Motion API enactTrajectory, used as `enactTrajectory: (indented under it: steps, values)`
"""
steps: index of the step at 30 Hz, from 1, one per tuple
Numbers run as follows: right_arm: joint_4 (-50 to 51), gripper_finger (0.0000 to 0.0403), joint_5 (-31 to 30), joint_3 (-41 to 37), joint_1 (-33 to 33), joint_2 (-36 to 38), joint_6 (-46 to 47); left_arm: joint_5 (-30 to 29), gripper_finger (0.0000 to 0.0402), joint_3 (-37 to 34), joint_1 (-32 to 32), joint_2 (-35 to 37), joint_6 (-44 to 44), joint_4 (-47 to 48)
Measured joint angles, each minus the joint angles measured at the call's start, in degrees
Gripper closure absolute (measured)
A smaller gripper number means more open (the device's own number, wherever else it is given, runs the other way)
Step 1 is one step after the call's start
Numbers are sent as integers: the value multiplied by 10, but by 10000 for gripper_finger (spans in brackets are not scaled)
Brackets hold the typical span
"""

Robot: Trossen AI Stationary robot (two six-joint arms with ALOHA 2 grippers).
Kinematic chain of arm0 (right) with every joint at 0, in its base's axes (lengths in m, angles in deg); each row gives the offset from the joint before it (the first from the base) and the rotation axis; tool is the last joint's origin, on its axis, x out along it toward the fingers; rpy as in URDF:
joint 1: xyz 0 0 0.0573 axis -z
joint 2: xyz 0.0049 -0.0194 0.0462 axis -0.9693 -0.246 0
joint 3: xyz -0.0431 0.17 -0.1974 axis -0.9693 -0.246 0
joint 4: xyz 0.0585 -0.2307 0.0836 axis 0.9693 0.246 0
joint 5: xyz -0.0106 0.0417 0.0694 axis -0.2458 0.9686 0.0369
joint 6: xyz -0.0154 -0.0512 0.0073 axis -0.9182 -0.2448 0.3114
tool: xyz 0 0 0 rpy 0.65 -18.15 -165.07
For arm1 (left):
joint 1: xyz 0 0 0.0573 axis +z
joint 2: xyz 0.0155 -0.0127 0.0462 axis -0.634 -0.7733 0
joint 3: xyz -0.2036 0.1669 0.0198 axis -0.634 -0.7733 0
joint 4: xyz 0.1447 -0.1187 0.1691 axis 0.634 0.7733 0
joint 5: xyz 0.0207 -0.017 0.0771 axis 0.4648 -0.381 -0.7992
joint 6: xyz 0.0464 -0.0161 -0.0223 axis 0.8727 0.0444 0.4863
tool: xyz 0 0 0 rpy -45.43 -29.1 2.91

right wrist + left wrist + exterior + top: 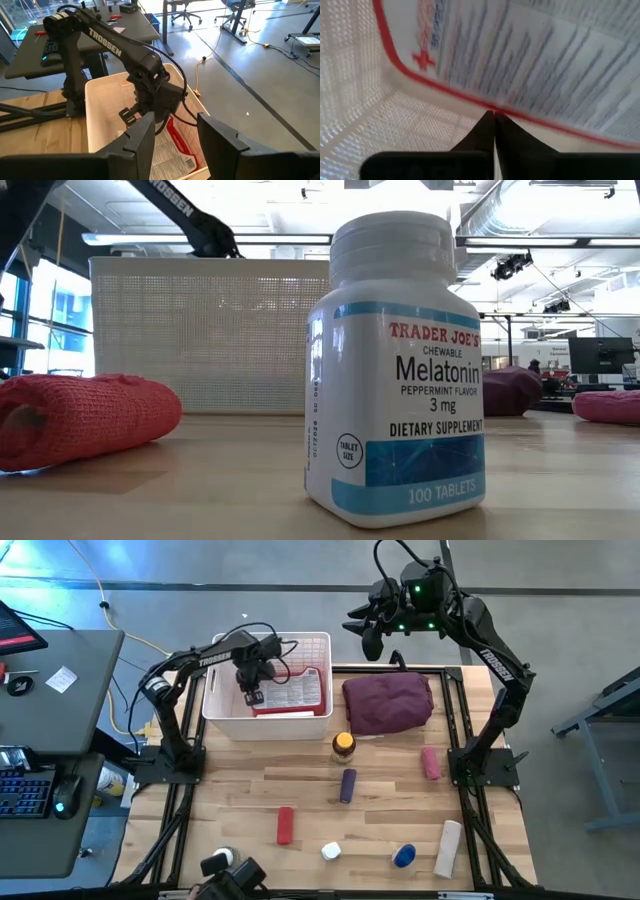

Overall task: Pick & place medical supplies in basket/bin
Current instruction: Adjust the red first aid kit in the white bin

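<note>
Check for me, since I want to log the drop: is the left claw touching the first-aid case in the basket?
Cannot tell. The left wrist view shows the shut left claw tips against the first-aid case, but no clear contact or gap.

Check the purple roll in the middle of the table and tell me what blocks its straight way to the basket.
The amber bottle stands on the table just outside the basket, close to the straight line from the purple roll. The maroon bundle lies off to the side. Inside, the left gripper, shut, hangs over the flat red-edged case.
</note>
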Motion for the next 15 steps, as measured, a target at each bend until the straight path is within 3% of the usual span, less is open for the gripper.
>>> enactTrajectory:
  steps: [6, 12, 15]
  values:
    - [0, 263, 0, 0, 0, 0, -1, 1, 379, 0, -11, 0, -2, -8]
    - [5, 263, 1, 0, 0, 0, -1, -8, 322, 0, -13, 1, -17, -25]
    - [6, 263, 3, 0, 0, 0, -1, -22, 313, 0, -13, 1, -19, -31]
